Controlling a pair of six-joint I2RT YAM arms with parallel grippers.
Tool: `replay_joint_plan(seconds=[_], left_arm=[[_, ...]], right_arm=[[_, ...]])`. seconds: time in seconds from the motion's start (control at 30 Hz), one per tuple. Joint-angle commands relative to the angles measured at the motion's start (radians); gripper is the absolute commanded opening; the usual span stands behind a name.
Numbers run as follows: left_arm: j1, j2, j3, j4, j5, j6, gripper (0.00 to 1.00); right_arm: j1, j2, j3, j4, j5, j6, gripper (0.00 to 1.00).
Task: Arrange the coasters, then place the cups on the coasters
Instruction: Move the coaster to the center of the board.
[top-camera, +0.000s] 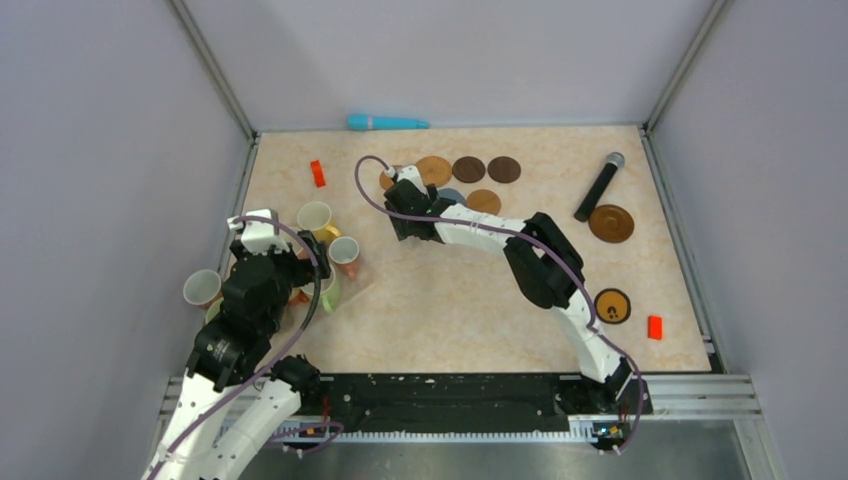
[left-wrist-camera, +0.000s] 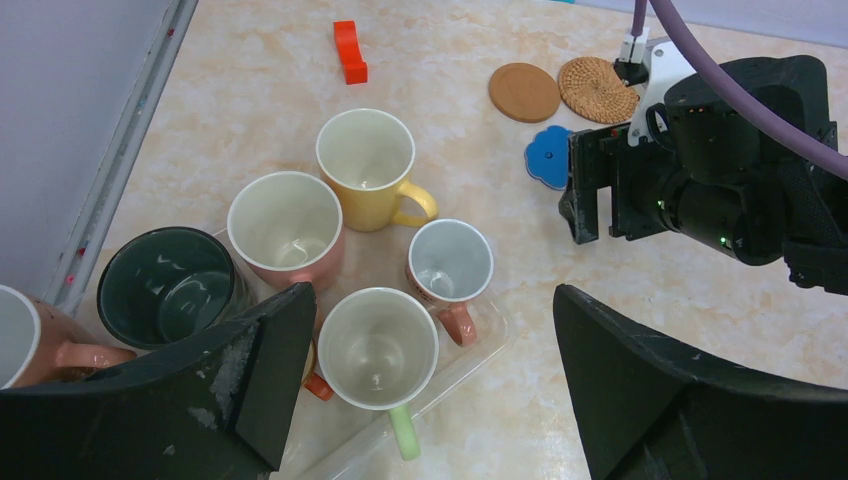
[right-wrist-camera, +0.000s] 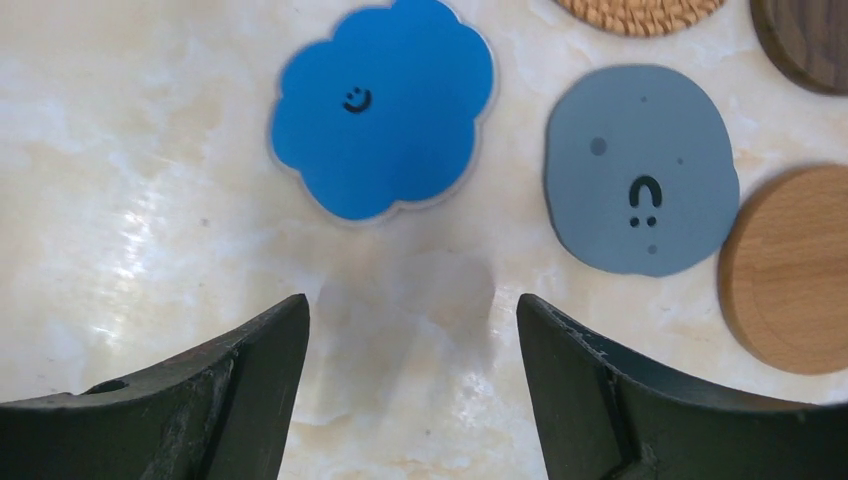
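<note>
Several cups stand crowded on a clear tray (left-wrist-camera: 478, 345) at the left: yellow (left-wrist-camera: 365, 160), pink (left-wrist-camera: 286, 222), dark (left-wrist-camera: 165, 285), a small white one with a pink handle (left-wrist-camera: 450, 262) and pale green (left-wrist-camera: 377, 348). My left gripper (left-wrist-camera: 432, 300) (top-camera: 270, 245) hangs open above them, holding nothing. My right gripper (right-wrist-camera: 410, 310) (top-camera: 402, 210) is open over bare table, just short of the bright blue scalloped coaster (right-wrist-camera: 383, 105). Beside that lie a grey-blue coaster (right-wrist-camera: 640, 170), a tan wooden one (right-wrist-camera: 790, 270) and a woven one (left-wrist-camera: 597, 88). Two dark brown coasters (top-camera: 468, 169) lie behind.
A black microphone (top-camera: 598, 187) lies at the back right beside a large brown coaster (top-camera: 611, 223). A black-rimmed coaster (top-camera: 612, 305) and a red block (top-camera: 655, 327) sit at the right. Another red block (top-camera: 317, 173) and a turquoise object (top-camera: 387, 122) are at the back.
</note>
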Motion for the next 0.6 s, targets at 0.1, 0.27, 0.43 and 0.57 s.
replay_joint_plan(seconds=[0.1,0.27,0.43,0.57], left_arm=[[-0.001,-0.011,-0.005,0.042,-0.007,0.000,0.93],[-0.002,-0.008,-0.006,0.042,-0.005,0.000,0.93],[-0.002,-0.007,-0.006,0.044,-0.003,0.001,0.93],[-0.001,-0.005,-0.006,0.044,-0.003,0.002,0.93]], right_arm=[[0.018,0.080,0.136,0.046,0.034,-0.010,0.78],[0.018,0.141,0.195,0.014,0.091,-0.015,0.78],[0.004,0.149,0.191,-0.008,0.124,-0.004,0.78],[-0.011,0.122,0.172,-0.043,0.174,0.024,0.78]])
